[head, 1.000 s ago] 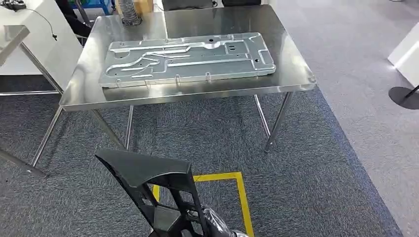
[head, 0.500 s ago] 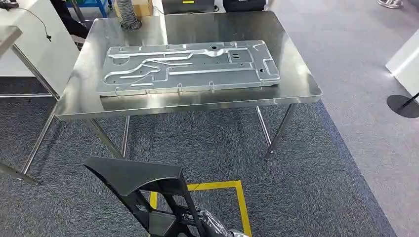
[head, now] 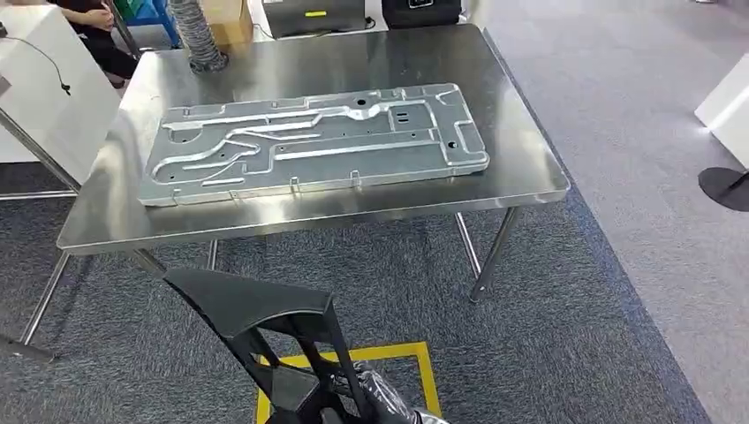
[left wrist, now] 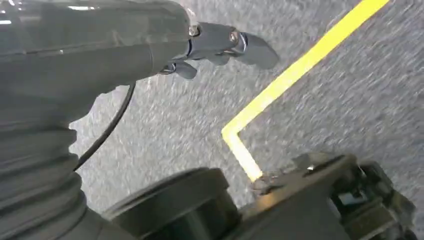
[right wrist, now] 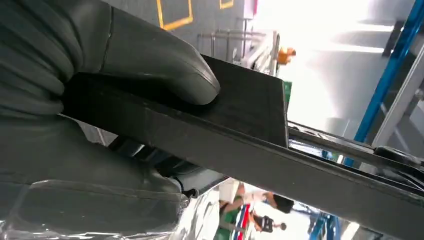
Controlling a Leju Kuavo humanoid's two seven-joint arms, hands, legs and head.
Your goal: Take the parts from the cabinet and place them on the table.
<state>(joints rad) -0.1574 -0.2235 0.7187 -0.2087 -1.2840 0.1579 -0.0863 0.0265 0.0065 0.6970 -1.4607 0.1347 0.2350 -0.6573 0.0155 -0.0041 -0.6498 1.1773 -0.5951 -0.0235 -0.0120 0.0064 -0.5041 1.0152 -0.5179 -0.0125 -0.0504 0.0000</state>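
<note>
The right hand (right wrist: pixel 75 95) grips a black plastic part with a flat top and open ribbed struts (head: pixel 265 331). In the right wrist view its thick grey thumb lies pressed on the matte, slightly grainy flat face of this part, and the fingers close around the edge from the other side. In the head view the part stands low in front of the robot, above the carpet and short of the table, its flat triangular top tilted and its struts going down to the hand, which is wrapped in a clear crinkled cover.

The left hand (left wrist: pixel 215 47) hangs over the floor. Its dark fingers (left wrist: pixel 252 47) are stretched out and a little apart, and they hold nothing.

Ahead stands the polished stainless steel surface (head: pixel 521 159) on thin metal legs, with a soft, streaked reflection. On it lies a large flat pressed panel of pale grey metal (head: pixel 313 141), long and rectangular, with raised ribs, channels and small holes; it lies nearer the front edge.

A grey ribbed hose (head: pixel 196 40) and a cardboard box (head: pixel 228 19) stand at the far edge. The floor is dark blue-grey carpet (head: pixel 548 336) with a rough weave, marked with a yellow tape square (head: pixel 389 353); to the right it changes to lighter grey carpet (head: pixel 636 106).
</note>
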